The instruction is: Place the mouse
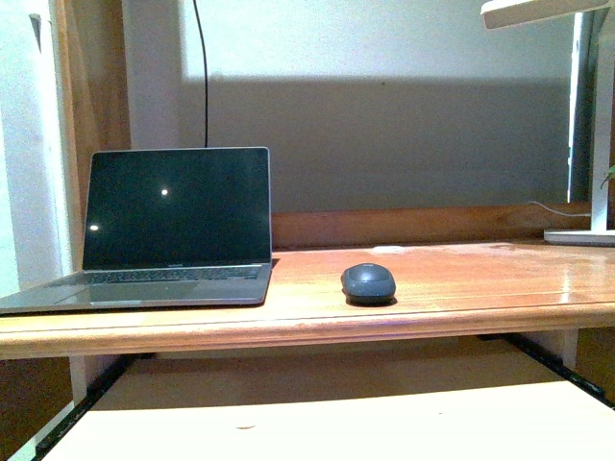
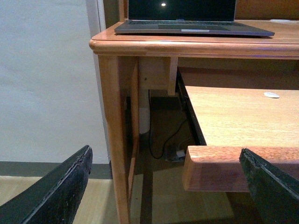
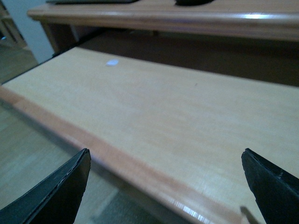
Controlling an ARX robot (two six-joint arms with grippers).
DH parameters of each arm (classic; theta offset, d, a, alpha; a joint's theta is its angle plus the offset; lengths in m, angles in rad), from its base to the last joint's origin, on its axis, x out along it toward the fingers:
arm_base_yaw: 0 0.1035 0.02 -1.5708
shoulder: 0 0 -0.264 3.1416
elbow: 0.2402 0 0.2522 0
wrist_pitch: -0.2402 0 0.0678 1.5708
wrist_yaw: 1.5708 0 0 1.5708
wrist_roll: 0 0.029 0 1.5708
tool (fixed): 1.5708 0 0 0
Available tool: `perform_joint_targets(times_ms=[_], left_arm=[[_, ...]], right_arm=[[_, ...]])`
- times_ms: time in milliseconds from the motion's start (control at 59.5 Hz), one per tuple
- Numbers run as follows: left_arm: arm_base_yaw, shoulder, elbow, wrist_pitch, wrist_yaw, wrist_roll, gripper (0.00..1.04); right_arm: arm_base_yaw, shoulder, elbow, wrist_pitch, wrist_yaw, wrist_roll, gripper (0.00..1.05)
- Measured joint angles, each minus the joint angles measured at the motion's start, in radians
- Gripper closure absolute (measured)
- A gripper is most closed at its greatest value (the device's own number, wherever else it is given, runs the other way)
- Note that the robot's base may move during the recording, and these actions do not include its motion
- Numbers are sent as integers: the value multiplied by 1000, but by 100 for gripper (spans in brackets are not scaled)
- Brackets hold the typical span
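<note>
Here, left fingers spread wide, gripping nothing and touching nothing, hanging low in front of the table's left leg and the near left corner of the pull-out shelf. Likewise right fingers spread wide and empty, hovering at the near edge of that same shelf, clear of the wood.

On the table, the mouse: dark grey, low and domed, flat on the wood about mid-width, close to the near edge, right of the laptop and apart from it. Laptop open at the left end, lid upright, screen dark with two small glints of light.

Below the table top, the shelf: pale wood, pulled out toward the near side, with a small flat white disc lying on its far part.

Behind, a plain pale wall with a shadow band across it and a black cable hanging straight down behind the laptop. At the far right, a white lamp, base on the table, thin white cord trailing left along the back rail. Under the table by the left leg, dark cables down to a light floor.
</note>
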Motion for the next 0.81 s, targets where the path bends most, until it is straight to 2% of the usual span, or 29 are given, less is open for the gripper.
perform_joint_targets(times_ms=[202, 302, 504, 622, 806], left_arm=[[0, 0, 0, 0, 0, 0, 8], [0, 0, 0, 0, 0, 0, 8], [0, 0, 0, 0, 0, 0, 8], [0, 0, 0, 0, 0, 0, 8], [0, 0, 0, 0, 0, 0, 8]], right_arm=[[-53, -23, -77, -100, -175, -130, 7], [-54, -14, -94, -139, -180, -195, 7], [37, 112, -117, 85, -25, -172, 7], [130, 217, -91, 226, 103, -106, 7], [242, 384, 14, 344, 310, -42, 7]])
